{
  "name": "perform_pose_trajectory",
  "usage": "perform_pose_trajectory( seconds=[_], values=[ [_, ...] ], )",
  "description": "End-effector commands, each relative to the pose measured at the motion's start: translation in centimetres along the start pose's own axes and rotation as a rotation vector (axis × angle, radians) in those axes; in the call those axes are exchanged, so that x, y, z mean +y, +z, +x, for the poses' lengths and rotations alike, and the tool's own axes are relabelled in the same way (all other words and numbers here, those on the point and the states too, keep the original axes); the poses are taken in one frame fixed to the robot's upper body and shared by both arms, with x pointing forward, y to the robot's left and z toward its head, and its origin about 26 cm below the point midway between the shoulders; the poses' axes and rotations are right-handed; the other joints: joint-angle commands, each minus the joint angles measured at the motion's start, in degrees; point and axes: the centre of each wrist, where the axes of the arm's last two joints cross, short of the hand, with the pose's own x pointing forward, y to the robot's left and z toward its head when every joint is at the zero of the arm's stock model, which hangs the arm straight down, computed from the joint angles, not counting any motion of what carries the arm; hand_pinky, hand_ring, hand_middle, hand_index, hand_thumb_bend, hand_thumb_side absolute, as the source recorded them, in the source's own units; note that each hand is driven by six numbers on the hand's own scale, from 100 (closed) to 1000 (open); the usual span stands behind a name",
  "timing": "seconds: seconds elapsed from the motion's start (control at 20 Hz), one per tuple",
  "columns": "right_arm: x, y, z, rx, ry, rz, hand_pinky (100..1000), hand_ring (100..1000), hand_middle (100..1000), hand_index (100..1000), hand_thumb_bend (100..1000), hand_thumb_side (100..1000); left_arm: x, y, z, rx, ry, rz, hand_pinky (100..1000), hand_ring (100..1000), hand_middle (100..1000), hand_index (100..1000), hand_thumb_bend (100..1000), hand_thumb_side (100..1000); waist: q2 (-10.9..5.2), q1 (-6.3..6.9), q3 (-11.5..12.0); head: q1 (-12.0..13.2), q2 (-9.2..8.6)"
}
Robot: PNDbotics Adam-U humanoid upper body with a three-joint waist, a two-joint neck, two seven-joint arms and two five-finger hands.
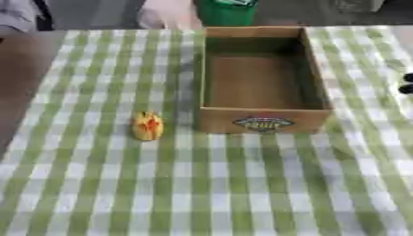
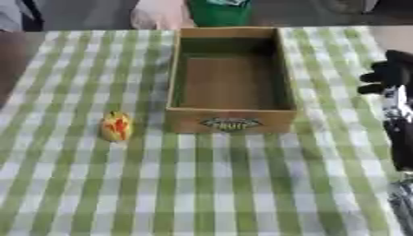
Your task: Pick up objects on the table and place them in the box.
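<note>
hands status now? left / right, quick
Left hand: not in view.
Right hand: at the right edge beside the box, holding nothing; fingers cannot be told.

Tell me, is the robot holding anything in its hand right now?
No. The right hand hangs over the cloth right of the cardboard box with nothing in it. The small yellow and red object lies untouched on the tablecloth, left of the box.

Two head cameras look steeply down at the table (image 1: pixel 242 184); both share the box (image 1: pixel 262 76), seemingly mid-distance, upper centre.
</note>
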Motion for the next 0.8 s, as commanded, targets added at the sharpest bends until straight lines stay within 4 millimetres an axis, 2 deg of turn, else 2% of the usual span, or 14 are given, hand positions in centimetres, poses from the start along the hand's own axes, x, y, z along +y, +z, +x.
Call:
perform_pose_trajectory(
  seconds=[0.05,0.15,0.35,0.6,0.8],
  values=[
    [-0.4,-0.4,0.5,-0.026,0.011,0.007,561,623,617,770,100,526,0.2,-0.6,0.6,-0.035,-0.003,0.001,491,540,556,802,100,774,-1.11,-0.04,-0.05,0.0,-0.55],
    [-0.4,-0.4,0.6,-0.028,0.013,0.008,562,623,616,771,100,524,0.1,-1.0,0.7,-0.049,-0.013,-0.016,477,511,556,801,100,788,-1.08,-0.03,-0.14,-0.02,-0.43],
    [-0.5,-0.4,0.6,-0.028,0.014,0.009,562,623,616,771,100,526,-0.1,-2.8,1.4,-0.128,-0.083,-0.094,481,517,561,804,112,821,-1.27,-0.02,-0.2,-0.19,0.09],
    [-0.6,-0.4,0.6,-0.028,0.013,0.012,562,624,616,770,100,527,-0.9,-6.1,3.1,-0.287,-0.326,-0.259,487,531,570,815,167,881,-1.91,0.11,-0.36,-0.36,0.59],
    [-0.6,-0.4,0.6,-0.027,0.012,0.012,562,624,616,770,100,527,-1.4,-6.8,3.6,-0.322,-0.432,-0.325,488,532,571,817,173,887,-2.11,0.14,-0.47,-0.47,0.78]
  ],
)
